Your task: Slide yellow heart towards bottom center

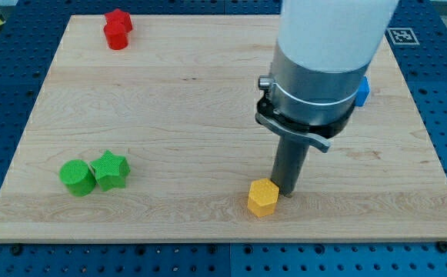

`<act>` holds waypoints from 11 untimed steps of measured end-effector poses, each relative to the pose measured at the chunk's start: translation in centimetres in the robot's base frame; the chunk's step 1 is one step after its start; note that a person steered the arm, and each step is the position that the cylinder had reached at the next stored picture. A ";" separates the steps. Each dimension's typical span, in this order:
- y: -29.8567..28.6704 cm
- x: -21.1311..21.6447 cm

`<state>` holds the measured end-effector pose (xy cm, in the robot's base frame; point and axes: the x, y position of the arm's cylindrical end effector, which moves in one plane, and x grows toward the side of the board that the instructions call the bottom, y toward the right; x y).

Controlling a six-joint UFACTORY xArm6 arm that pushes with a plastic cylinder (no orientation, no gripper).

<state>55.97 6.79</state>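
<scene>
A yellow block (261, 198) lies near the view's bottom centre of the wooden board (169, 115); it looks six-sided, and I cannot make out a heart shape. My tip (286, 191) stands right beside the yellow block, at its upper right edge, touching or nearly touching it. The rod rises from there into the large grey and white arm body (323, 69), which hides part of the board behind it.
A green cylinder (77, 178) and a green star (111, 170) sit together at the lower left. Two red blocks (118, 29) sit together at the top left. A blue block (362, 91) shows partly behind the arm at the right.
</scene>
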 end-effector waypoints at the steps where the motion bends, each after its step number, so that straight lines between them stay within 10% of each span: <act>1: -0.3 -5.6; 4: 1.5 -22.6; 11: 7.4 -2.1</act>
